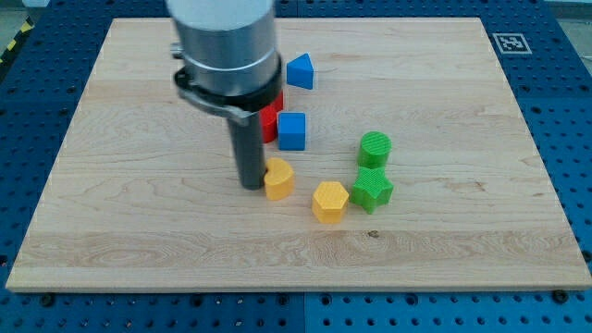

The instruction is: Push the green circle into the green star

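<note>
The green circle (376,148) sits on the wooden board right of centre. The green star (371,189) lies just below it, touching or nearly touching it. My tip (252,183) is well to the left of both green blocks, right against the left side of a yellow block (278,178). The arm's grey body hides the board above the tip.
A yellow hexagon-like block (330,201) lies just left of the green star. A blue cube (291,130) and a red block (269,120), partly hidden by the arm, sit above the tip. A blue block (300,70) lies near the top. The board's edge (296,285) runs along the bottom.
</note>
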`<action>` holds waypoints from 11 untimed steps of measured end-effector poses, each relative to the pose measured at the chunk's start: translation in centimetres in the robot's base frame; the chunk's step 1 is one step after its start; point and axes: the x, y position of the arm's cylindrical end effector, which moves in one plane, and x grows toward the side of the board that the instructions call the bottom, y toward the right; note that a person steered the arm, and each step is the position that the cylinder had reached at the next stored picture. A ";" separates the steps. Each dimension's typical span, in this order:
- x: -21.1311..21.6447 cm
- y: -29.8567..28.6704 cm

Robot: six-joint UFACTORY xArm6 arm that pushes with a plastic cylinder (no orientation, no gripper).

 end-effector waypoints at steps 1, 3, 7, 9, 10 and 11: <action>-0.7 4.1; -2.8 5.8; -7.4 19.6; -4.7 18.4; -2.9 16.6; -2.1 14.4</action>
